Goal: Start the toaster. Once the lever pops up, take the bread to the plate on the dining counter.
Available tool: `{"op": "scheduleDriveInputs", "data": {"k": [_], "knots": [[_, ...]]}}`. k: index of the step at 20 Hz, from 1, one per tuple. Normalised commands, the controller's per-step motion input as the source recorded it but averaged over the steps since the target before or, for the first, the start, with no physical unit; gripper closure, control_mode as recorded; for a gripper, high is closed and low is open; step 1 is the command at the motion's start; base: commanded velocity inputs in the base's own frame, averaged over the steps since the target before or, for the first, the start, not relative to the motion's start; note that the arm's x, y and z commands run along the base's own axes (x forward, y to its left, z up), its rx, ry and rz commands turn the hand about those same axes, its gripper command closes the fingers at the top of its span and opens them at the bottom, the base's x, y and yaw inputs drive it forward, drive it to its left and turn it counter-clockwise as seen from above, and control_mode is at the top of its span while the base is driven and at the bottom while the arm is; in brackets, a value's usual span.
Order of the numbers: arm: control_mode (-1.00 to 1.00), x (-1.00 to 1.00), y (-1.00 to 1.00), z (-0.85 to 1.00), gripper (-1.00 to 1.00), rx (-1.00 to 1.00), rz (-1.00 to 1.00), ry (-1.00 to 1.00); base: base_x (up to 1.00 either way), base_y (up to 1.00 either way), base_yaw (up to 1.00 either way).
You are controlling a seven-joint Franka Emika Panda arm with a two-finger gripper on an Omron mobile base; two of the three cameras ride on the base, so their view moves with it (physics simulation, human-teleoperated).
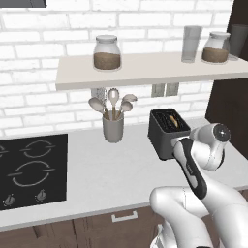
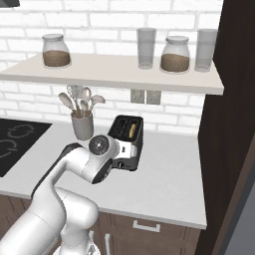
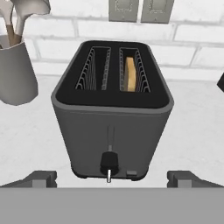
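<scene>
The dark grey toaster (image 3: 111,118) stands on the white worktop (image 1: 106,169) against the brick wall, its narrow end face towards me. The bread (image 3: 130,74) sits low in its right slot, and the left slot is empty. A small dark knob (image 3: 109,161) sits at the bottom of the vertical slit on the end face. My gripper (image 3: 112,178) is open, level with that knob and just in front of it, with one fingertip (image 3: 41,178) on each side and nothing between them. The toaster (image 2: 127,130) stands right behind my hand. The plate and the dining counter are out of view.
A grey utensil pot (image 1: 113,127) with spoons stands left of the toaster. A black hob (image 1: 31,169) lies further left. Overhead is a shelf (image 1: 145,72) with jars and glasses. A tall dark cabinet (image 2: 234,124) closes off the right side. Wall sockets (image 3: 138,11) sit behind the toaster.
</scene>
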Motion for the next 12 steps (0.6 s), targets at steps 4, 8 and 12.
{"op": "scheduleDriveInputs", "data": {"k": [4, 8, 12], "knots": [[-1.00, 0.00, 0.00, -0.04, -1.00, 0.00, 0.00, 0.00, 0.00, 0.00, 0.00], [-1.00, 0.00, 0.00, 0.00, -1.00, 0.00, 0.00, -0.03, 0.00, 0.00, 0.00], [-1.00, -0.01, 0.00, 0.00, -1.00, 0.00, 0.00, -0.02, 0.00, 0.00, 0.00]]}}
